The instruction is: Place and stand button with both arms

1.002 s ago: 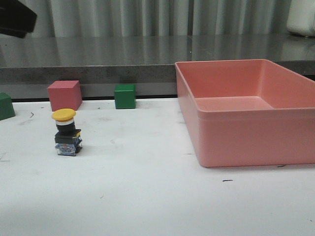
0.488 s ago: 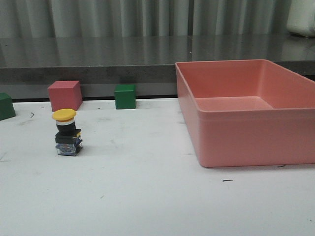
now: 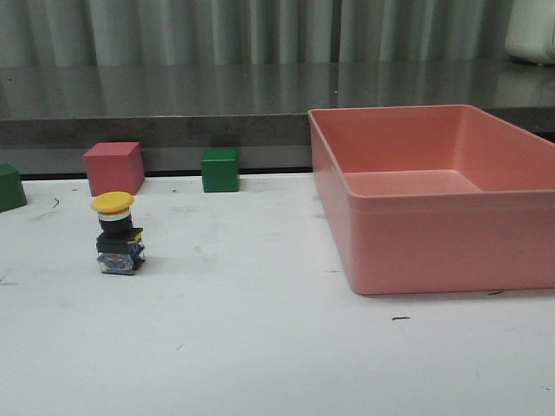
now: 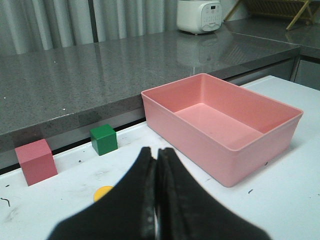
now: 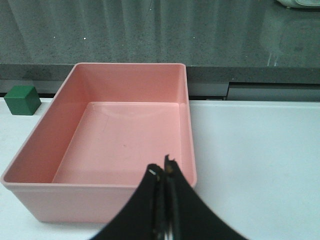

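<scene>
the left claw (image 4: pixel 157 200) is seen in its wrist view with both fingers pressed together and nothing held between them, raised above the white counter (image 3: pixel 277 347). the right claw (image 5: pixel 164 200) is likewise pressed together and empty, hanging near the front wall of the pink bin (image 5: pixel 120 145). neither claw is seen in the front view. the button (image 3: pixel 116 234) is found standing upright on the counter toward the left side, with its yellow cap on top, the black neck beneath it and the blocky base with bluish contacts resting on the surface. it stands free, with nothing touching it. in the left wrist view only a sliver of yellow (image 4: pixel 103 193) is shown beside the claw's fingers, which is probably the cap, though most of it is hidden. a pink cube (image 3: pixel 114 167) is set behind the button near the counter's back edge, and a green cube (image 3: pixel 220 169) is placed farther to the right along the same edge. another green block (image 3: pixel 10 186) is cut off at the left border. the pink bin (image 3: pixel 434 195) is placed on the right side, well apart from the button.
</scene>
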Tool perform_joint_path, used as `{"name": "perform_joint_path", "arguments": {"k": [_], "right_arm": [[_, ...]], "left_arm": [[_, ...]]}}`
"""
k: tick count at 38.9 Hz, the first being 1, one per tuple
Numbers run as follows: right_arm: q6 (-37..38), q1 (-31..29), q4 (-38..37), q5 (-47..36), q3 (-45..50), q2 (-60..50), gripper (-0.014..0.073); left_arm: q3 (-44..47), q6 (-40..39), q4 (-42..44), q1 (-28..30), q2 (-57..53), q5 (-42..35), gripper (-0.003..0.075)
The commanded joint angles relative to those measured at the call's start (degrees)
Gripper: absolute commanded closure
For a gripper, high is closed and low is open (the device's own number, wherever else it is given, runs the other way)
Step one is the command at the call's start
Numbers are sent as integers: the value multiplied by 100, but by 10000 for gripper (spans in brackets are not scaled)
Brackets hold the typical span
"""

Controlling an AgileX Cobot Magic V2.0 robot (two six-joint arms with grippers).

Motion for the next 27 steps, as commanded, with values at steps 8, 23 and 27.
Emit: {"name": "perform_joint_path", "arguments": {"k": [8, 23, 27], "right_arm": [[-49, -12, -72, -445, -145, 19, 664], [-49, -12, -72, -445, -145, 19, 664], [-49, -12, -72, -445, -145, 19, 664]], "left_arm": [[-170, -17, -33, -39, 29, -397, 741], [337, -1631, 1224, -39, -39, -895, 741], [586, -1715, 1291, 108, -280, -895, 741]]}}
